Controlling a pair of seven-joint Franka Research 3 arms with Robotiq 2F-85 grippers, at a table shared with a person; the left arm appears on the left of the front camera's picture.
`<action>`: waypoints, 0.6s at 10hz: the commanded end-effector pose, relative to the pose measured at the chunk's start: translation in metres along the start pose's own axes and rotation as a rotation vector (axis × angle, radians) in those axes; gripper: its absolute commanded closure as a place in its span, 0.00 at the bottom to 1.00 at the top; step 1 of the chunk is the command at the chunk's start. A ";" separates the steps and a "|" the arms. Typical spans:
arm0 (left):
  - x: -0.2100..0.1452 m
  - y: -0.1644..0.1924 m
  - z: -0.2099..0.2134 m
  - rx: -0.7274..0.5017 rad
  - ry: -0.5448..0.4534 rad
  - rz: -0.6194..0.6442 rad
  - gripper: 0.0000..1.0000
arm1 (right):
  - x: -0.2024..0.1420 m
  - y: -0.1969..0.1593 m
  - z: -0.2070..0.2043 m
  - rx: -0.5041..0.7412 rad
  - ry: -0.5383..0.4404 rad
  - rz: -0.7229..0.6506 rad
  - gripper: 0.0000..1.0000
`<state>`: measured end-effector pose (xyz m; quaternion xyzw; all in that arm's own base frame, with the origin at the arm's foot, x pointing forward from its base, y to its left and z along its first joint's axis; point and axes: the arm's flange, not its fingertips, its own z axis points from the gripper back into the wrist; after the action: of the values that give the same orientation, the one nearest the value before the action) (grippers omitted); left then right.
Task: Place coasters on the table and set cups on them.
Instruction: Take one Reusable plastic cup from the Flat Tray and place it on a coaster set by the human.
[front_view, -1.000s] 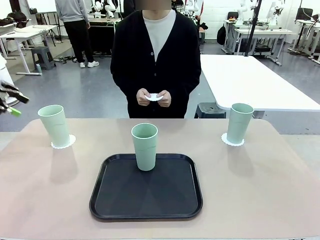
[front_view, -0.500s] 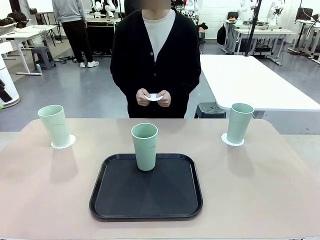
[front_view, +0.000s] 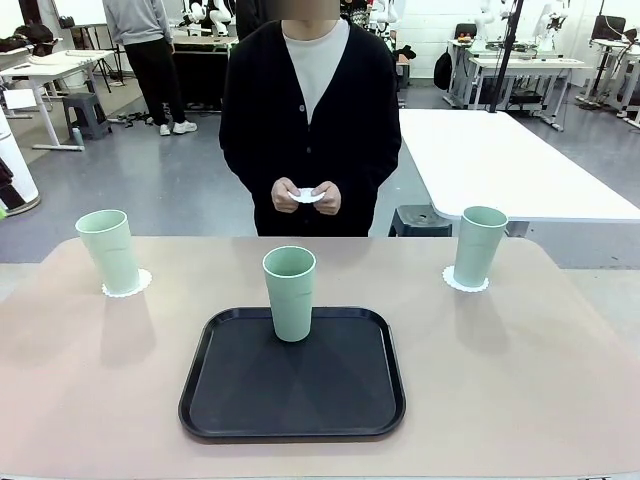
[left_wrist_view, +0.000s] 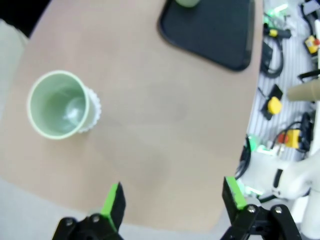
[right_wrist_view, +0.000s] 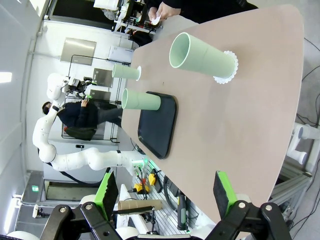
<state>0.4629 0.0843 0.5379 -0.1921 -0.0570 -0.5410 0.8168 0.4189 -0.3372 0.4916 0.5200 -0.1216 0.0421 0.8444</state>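
Moved: left tool (left_wrist_view: 172, 197) has drawn back past the tabletop's left edge; tumblers, doilies and tray have stayed put.
Tools: left tool hangs released, fingers spread and empty, above the tabletop (front_view: 520, 380) by its left edge; right tool (right_wrist_view: 165, 192) is likewise released and empty, back beyond the right edge.
Far left corner: tall pale mint-green plastic tumbler (front_view: 110, 250) stands upright on a thin white scalloped paper doily (front_view: 141, 281), so this setting looks done.
Far right corner: second mint tumbler (front_view: 478, 245) stands on its doily (front_view: 449, 280), also done.
Middle: third tumbler (front_view: 289, 292) waits on the black rounded-corner tray (front_view: 290, 380), probably because no doily lies ready for it.
Far edge: the person's hands (front_view: 288, 194) hold the last white doily (front_view: 307, 195), probably to lay it down next.
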 end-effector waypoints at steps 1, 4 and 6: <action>-0.001 0.000 -0.002 0.010 0.000 0.000 0.00 | 0.002 0.002 -0.001 0.007 -0.011 -0.003 0.00; -0.001 0.000 -0.002 0.010 0.000 0.000 0.00 | 0.002 0.002 -0.001 0.007 -0.011 -0.003 0.00; -0.005 -0.018 0.017 0.001 -0.225 0.162 0.00 | 0.002 0.002 -0.001 0.007 -0.011 -0.003 0.00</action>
<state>0.4605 0.0879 0.5431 -0.2151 -0.0794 -0.5120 0.8278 0.4189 -0.3372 0.4915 0.5200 -0.1216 0.0421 0.8444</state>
